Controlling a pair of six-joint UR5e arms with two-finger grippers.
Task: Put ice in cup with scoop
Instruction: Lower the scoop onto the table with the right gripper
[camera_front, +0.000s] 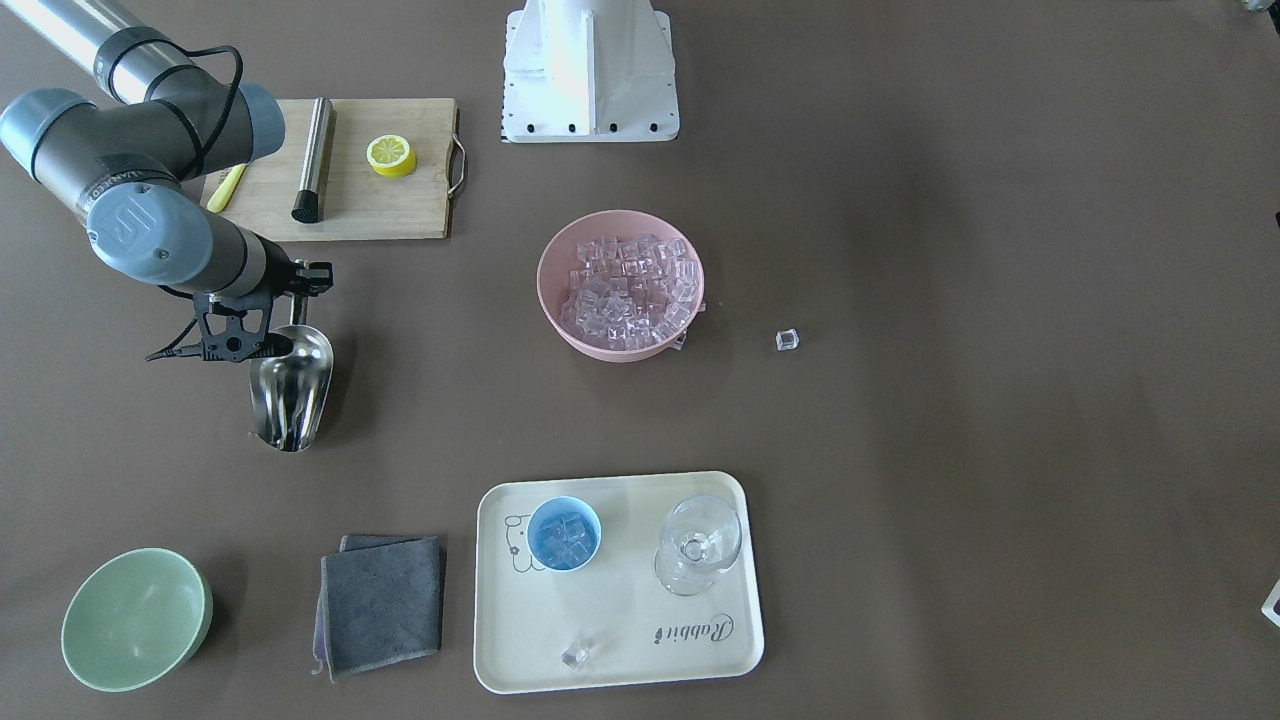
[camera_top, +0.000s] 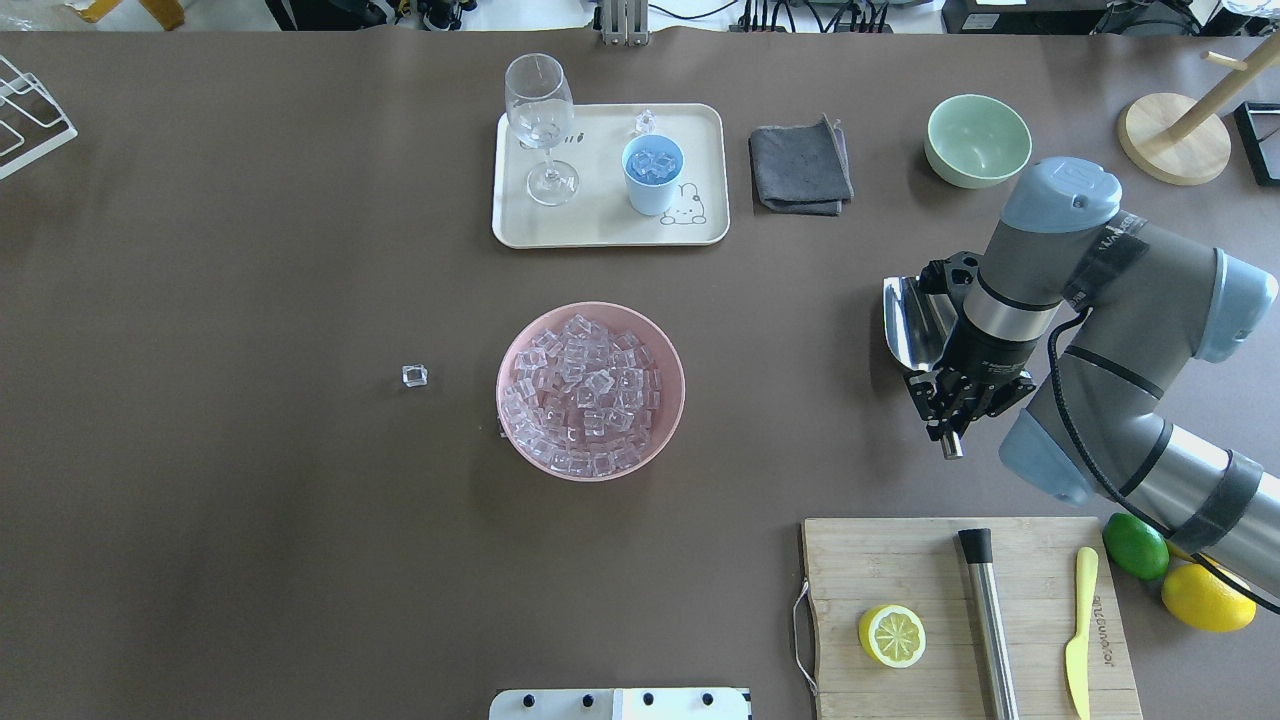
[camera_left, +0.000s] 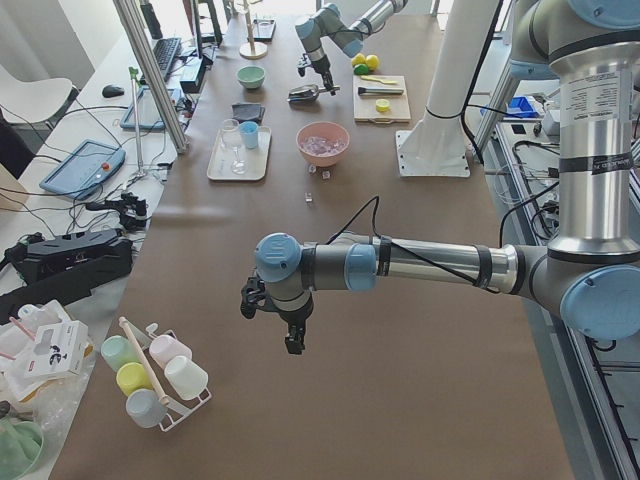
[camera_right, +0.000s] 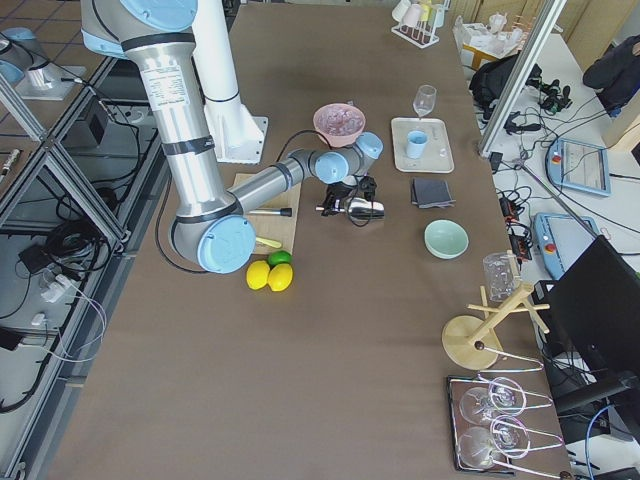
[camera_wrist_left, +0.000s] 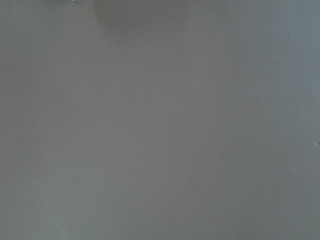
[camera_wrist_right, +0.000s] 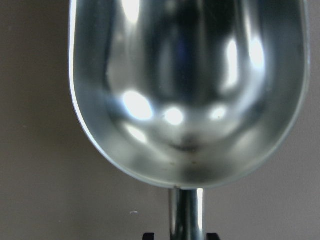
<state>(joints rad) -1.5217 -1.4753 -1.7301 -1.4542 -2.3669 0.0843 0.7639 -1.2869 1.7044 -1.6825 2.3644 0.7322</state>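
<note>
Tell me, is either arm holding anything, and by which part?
The right gripper is at the scoop, jaws partly open around its thin rod handle behind the empty bowl, but whether it grips the handle is unclear. The left gripper looks empty, though too small to be sure.

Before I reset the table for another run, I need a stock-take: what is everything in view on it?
ice: many, clear, heaped in the pink bowl; some in the cup; three loose cubes on the table, one on the tray
cup: 1, light blue, on tray
scoop: 1, steel, empty, at the right gripper
pink bowl: 1, centre
tray: 1, cream
stemmed glass: 1, clear, on tray
cloth: 1, grey, beside tray
green bowl: 1, beside cloth
cutting board: 1, wood, bearing lemon half, steel cylinder, yellow knife
lime, lemons: 1 and 2, beside board
left gripper: over bare table, state unclear
right gripper: at scoop handle, grip unclear
</note>
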